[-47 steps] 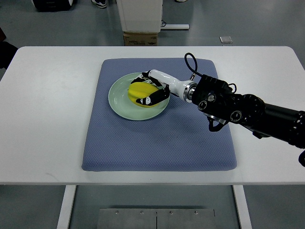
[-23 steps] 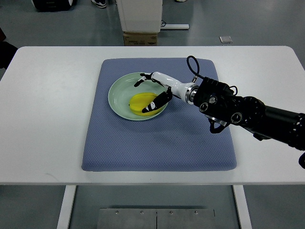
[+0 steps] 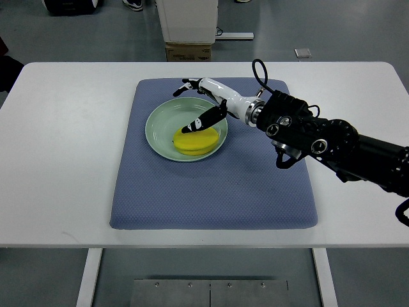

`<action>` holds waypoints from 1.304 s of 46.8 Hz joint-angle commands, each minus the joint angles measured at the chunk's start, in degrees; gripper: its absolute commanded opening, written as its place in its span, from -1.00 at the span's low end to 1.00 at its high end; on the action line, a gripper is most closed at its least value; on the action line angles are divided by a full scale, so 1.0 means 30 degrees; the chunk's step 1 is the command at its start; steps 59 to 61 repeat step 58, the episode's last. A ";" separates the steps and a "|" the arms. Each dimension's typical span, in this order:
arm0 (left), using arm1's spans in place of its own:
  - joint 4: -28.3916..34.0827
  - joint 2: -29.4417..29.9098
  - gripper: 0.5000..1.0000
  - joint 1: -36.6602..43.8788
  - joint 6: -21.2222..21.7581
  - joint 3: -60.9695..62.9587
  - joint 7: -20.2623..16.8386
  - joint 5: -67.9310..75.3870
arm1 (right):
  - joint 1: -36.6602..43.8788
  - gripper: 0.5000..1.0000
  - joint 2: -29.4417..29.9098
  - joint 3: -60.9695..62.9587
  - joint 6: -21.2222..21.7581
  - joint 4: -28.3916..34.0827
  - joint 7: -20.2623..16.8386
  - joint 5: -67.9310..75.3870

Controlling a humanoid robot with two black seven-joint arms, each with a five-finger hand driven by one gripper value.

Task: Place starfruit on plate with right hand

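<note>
A yellow starfruit (image 3: 195,142) lies in the lower right part of a pale green plate (image 3: 161,128) on a blue mat (image 3: 211,192). My right hand (image 3: 203,102) comes in from the right and hovers over the plate's upper right rim. Its fingers (image 3: 199,121) are spread and hold nothing. One dark fingertip hangs just above the starfruit. The left arm does not show.
The mat lies on a white table (image 3: 57,147). A cardboard box (image 3: 188,52) and a white machine base (image 3: 186,19) stand on the floor beyond the table's far edge. A small grey square (image 3: 303,52) lies on the floor at the back right.
The hand let go of the starfruit, opened and lifted up and back from the plate. The starfruit slid to the plate's lower right and lies flat.
</note>
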 commanded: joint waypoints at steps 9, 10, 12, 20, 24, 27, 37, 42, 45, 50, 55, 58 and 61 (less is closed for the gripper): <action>-0.0001 0.0000 1.00 -0.0004 -0.0002 -0.0001 0.0000 0.0000 | -0.1490 1.00 -0.0679 0.3584 -0.0642 -0.0915 -0.0041 0.0114; -0.0001 0.0000 1.00 -0.0004 -0.0002 -0.0001 0.0000 0.0000 | -0.1666 1.00 -0.0679 0.3994 -0.0788 -0.1090 -0.0041 0.0114; -0.0001 0.0000 1.00 -0.0004 -0.0002 0.0028 0.0000 0.0000 | -0.2017 1.00 -0.0621 0.4757 -0.1110 -0.1384 -0.0041 0.0114; -0.0001 0.0000 1.00 -0.0004 -0.0002 -0.0001 0.0000 0.0000 | -0.2868 1.00 -0.0621 0.7189 -0.2048 -0.1970 -0.0011 0.0202; -0.0001 0.0000 1.00 -0.0004 -0.0002 -0.0001 0.0000 0.0000 | -0.3131 1.00 -0.0621 0.8303 -0.2400 -0.2176 -0.0011 0.0961; -0.0001 0.0000 1.00 -0.0004 -0.0002 -0.0001 0.0000 0.0000 | -0.3249 1.00 -0.0650 0.8860 -0.2576 -0.2205 -0.0011 0.1869; -0.0001 0.0000 1.00 -0.0004 -0.0002 -0.0001 0.0000 0.0000 | -0.3834 1.00 -0.0621 1.0208 -0.4157 -0.2761 0.0047 0.4653; -0.0001 0.0000 1.00 -0.0004 -0.0002 -0.0001 0.0000 0.0000 | -0.4391 1.00 -0.0591 1.1028 -0.4686 -0.2909 0.0047 0.5270; -0.0001 0.0000 1.00 -0.0004 -0.0031 -0.0001 0.0000 0.0000 | -0.4626 1.00 -0.0621 1.1526 -0.4686 -0.2909 0.0047 0.5300; -0.0001 0.0000 1.00 -0.0004 -0.0002 -0.0001 0.0000 0.0000 | -0.4890 1.00 -0.0650 1.1938 -0.4715 -0.2909 0.0047 0.5300; -0.0001 0.0000 1.00 -0.0004 -0.0002 -0.0001 0.0000 0.0000 | -0.4948 1.00 -0.0679 1.1938 -0.4715 -0.2909 0.0047 0.5300; -0.0001 0.0000 1.00 -0.0004 -0.0002 -0.0001 0.0000 0.0000 | -0.4949 1.00 -0.0679 1.1909 -0.4715 -0.2909 0.0076 0.5300; -0.0001 0.0000 1.00 -0.0004 -0.0002 -0.0001 0.0000 0.0000 | -0.4949 1.00 -0.0679 1.1909 -0.4715 -0.2909 0.0076 0.5300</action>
